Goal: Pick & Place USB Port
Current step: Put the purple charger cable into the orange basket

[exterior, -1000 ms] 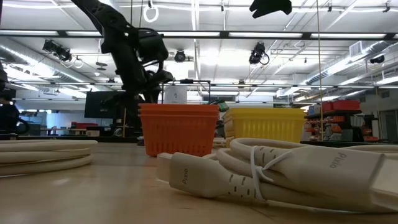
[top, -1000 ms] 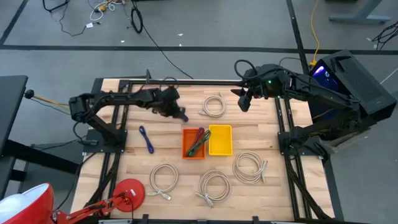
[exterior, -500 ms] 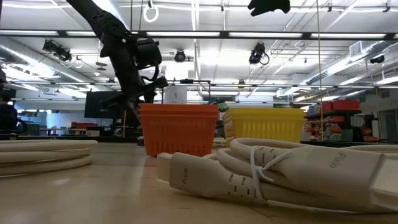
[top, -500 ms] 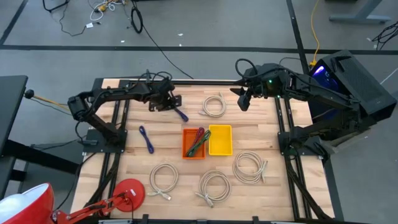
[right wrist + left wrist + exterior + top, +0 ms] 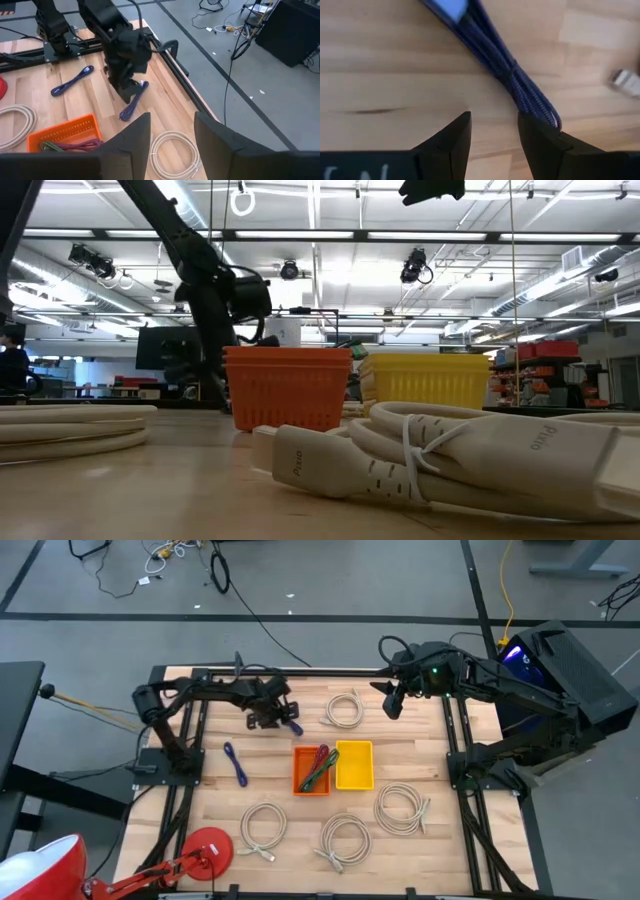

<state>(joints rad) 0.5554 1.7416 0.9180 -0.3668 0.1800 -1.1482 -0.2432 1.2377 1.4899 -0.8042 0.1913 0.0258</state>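
A: Left hand (image 5: 272, 718) low over the surface (image 5: 200, 820), fingers (image 5: 451, 142) parted, grasping nothing. Purple USB cable (image 5: 291, 723) lies flat just beside one fingertip.

B: Right hand (image 5: 392, 703)?

A: Raised above the back edge, fingers apart, empty (near a white cable coil (image 5: 344, 708)).

B: Bins?

A: Orange bin (image 5: 299, 780) holds coloured cables; yellow bin (image 5: 355, 764) touches it. A second purple cable (image 5: 236, 763) lies well apart, toward the left arm's side.
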